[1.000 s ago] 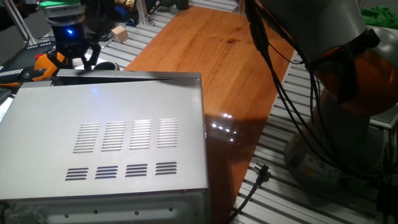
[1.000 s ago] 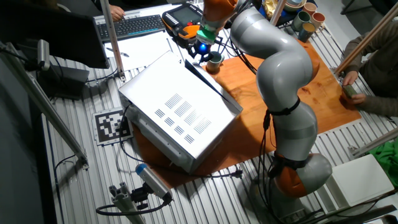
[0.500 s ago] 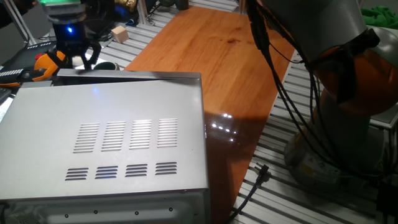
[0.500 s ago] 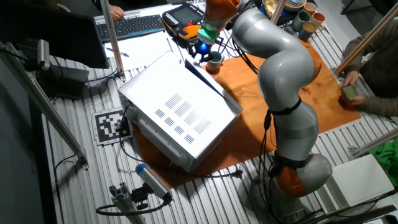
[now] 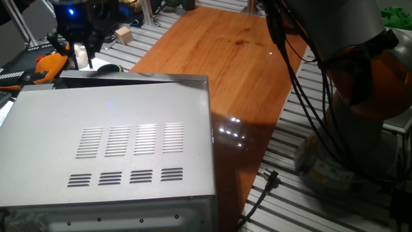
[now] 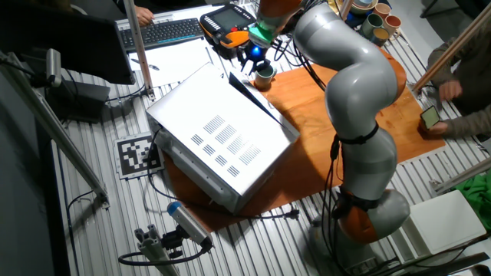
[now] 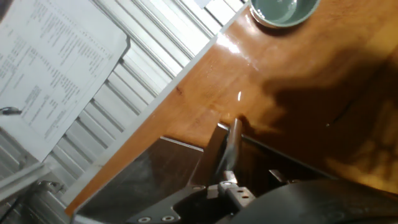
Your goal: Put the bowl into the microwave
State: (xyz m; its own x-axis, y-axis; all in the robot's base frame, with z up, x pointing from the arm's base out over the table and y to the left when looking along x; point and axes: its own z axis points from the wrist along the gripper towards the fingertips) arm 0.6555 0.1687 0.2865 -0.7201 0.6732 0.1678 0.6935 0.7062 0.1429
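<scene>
The microwave [image 5: 109, 148] fills the lower left of one fixed view and lies at mid-left in the other [image 6: 219, 134], vent slots on top. The bowl [image 6: 265, 73] stands on the wooden table just beyond the microwave's door edge. In one fixed view only its dark rim [image 5: 108, 67] shows behind that edge, and in the hand view it is at the top [image 7: 283, 9]. My gripper [image 5: 80, 59] hangs above the door edge, left of the bowl [image 6: 248, 65]. Its fingers are partly open and empty [image 7: 227, 130].
A pale wooden cube [image 5: 124, 35] lies beyond the bowl. An orange pendant [image 6: 226, 34], a keyboard [image 6: 165, 31] and printed paper [image 7: 56, 68] lie off the table's edge. Cups [image 6: 376, 19] stand far right. A person's hand [image 6: 437, 115] rests at the table's right edge.
My gripper has risen a little from the microwave's door edge. The bowl and microwave have not moved.
</scene>
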